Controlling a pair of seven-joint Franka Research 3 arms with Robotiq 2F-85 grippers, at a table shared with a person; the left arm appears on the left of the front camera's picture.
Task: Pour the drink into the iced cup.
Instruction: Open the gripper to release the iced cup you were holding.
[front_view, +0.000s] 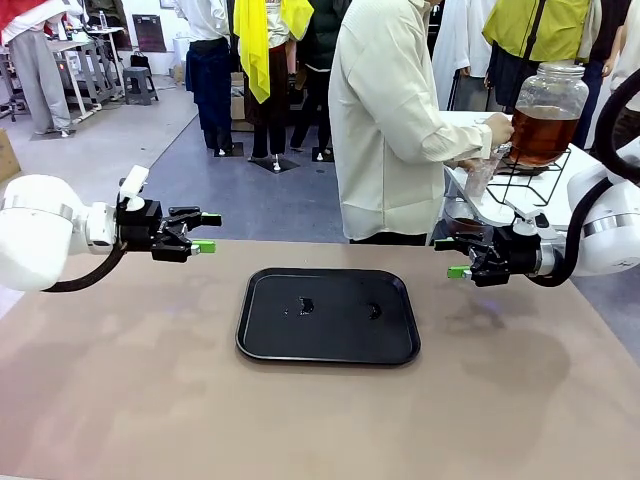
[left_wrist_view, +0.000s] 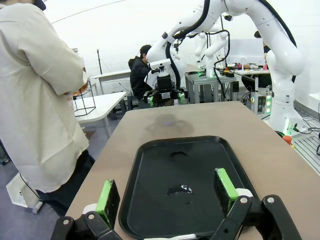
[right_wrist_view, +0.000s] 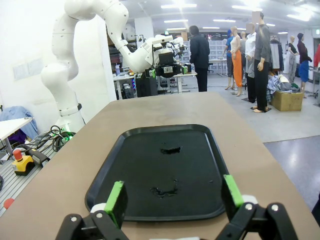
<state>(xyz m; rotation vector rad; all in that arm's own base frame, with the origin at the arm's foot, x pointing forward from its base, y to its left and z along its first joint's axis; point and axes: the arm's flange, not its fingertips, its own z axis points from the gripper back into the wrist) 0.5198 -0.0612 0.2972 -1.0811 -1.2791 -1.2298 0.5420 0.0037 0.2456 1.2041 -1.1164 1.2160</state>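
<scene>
A matte brown worktop carries a black tray at its middle, two small wet patches on it. The left end effector and right end effector hover at either side, both spread wide, holding nothing. The drink sits in a glass jar on a white side table beyond the far edge — a person stands at it, in a workshop room.

You had one black tray on the tabletop, with two small wet spots on it. You had two claws, the left claw and the right claw, both open. One person stood by one big jar of brown drink.
</scene>
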